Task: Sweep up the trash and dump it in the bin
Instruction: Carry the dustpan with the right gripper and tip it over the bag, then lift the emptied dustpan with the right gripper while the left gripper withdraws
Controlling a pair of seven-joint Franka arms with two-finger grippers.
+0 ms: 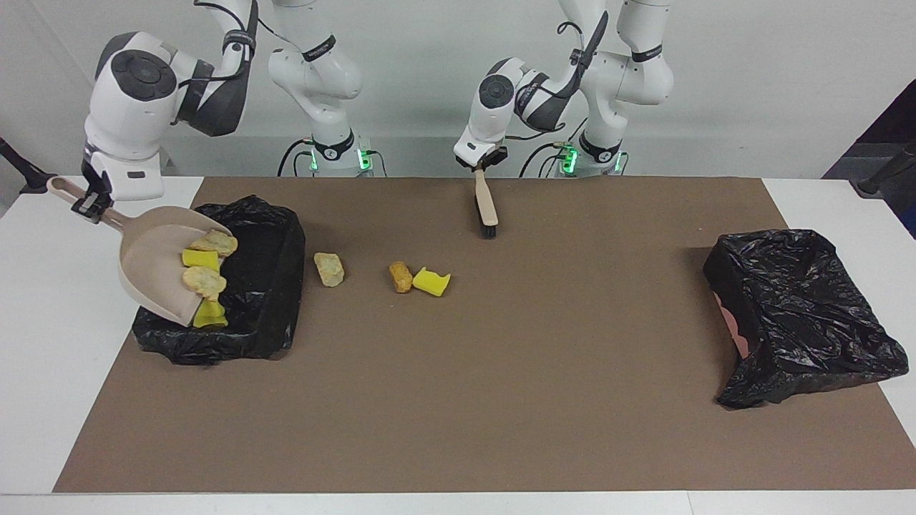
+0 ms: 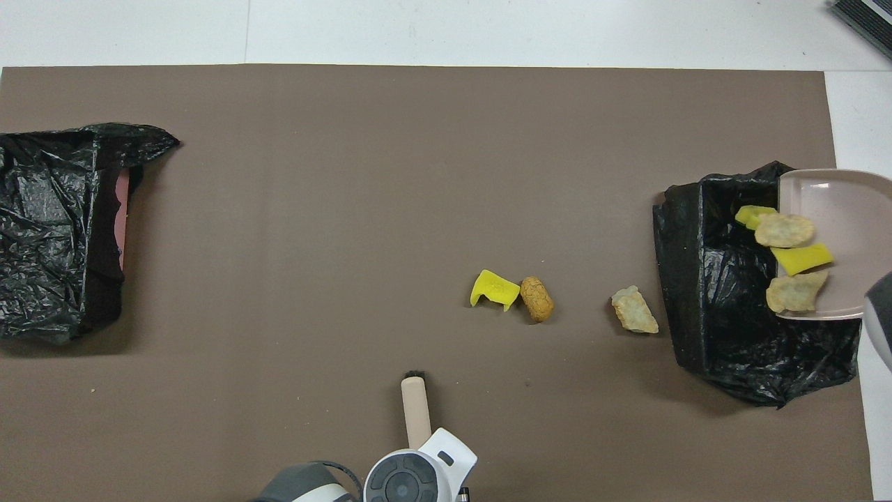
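My right gripper [image 1: 84, 207] is shut on the handle of the beige dustpan [image 1: 152, 257] [image 2: 840, 244], which tilts steeply over the black-lined bin [image 1: 268, 286] [image 2: 718, 307] at the right arm's end of the table. Yellow and beige trash pieces [image 1: 204, 280] [image 2: 786, 230] slide at the pan's lip, and one yellow piece [image 1: 209, 315] hangs over the bin. A beige chunk [image 1: 329, 269] [image 2: 634, 311] lies on the mat beside the bin. An orange-brown lump [image 1: 401, 276] [image 2: 536, 298] and a yellow sponge [image 1: 431, 281] [image 2: 495, 288] lie mid-mat. My left gripper [image 1: 480, 163] is shut on the beige brush [image 1: 486, 206] [image 2: 416, 411], bristles down.
A second black-bagged bin [image 1: 801, 315] [image 2: 56, 230] stands at the left arm's end of the brown mat [image 1: 537, 400]. White table [image 1: 43, 343] borders the mat at both ends.
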